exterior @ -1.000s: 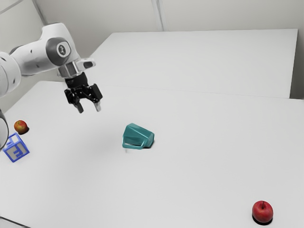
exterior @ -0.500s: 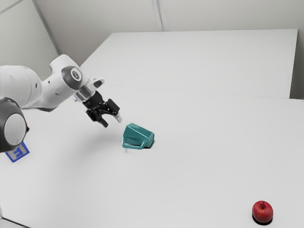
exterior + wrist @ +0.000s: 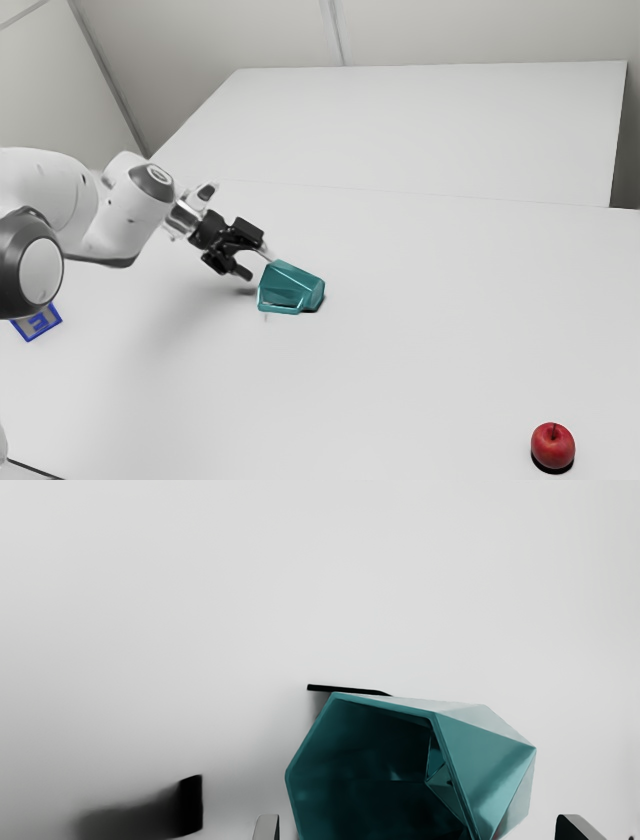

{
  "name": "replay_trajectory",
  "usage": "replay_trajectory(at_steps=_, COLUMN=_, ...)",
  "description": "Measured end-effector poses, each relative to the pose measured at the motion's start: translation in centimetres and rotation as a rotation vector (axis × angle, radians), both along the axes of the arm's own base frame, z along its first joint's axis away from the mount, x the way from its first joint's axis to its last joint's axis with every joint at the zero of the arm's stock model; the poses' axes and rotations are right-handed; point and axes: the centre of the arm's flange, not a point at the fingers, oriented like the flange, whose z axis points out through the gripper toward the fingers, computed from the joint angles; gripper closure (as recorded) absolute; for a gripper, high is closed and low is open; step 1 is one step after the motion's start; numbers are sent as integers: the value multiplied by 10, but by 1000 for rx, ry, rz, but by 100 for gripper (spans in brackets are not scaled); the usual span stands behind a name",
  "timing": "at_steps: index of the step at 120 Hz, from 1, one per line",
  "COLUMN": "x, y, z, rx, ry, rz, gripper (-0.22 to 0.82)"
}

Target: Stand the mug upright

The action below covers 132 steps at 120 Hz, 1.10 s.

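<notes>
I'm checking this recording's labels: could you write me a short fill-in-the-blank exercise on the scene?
The faceted teal mug lies on its ____, not upright.
The black two-finger gripper is ____, not shut.
The round red apple rests near the exterior view's bottom ____ corner.
The edges of the grey-faced, lettered cube are coloured ____.

Missing words: side; open; right; blue.

mug (image 3: 292, 284) | teal, faceted, glossy | state: tipped over, on its side | pos: on white table (image 3: 430, 340), near middle of exterior view | mouth: toward exterior view's left, dark inside | base: toward exterior view's right | handle: exterior-camera side
</notes>
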Motion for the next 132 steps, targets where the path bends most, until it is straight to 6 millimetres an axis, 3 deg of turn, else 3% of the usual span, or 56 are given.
replay_trajectory(at_steps=52, x=-2, y=-21, z=-27, rx=-119, ry=-13, rz=6, gripper=0)
replay_trajectory(at_steps=77, x=0, y=-30, z=-28, rx=-131, ry=-29, rz=-13, gripper=1)
replay_trajectory(at_steps=132, x=1, y=-35, z=-27, rx=-139, ry=-53, rz=-29, gripper=39)
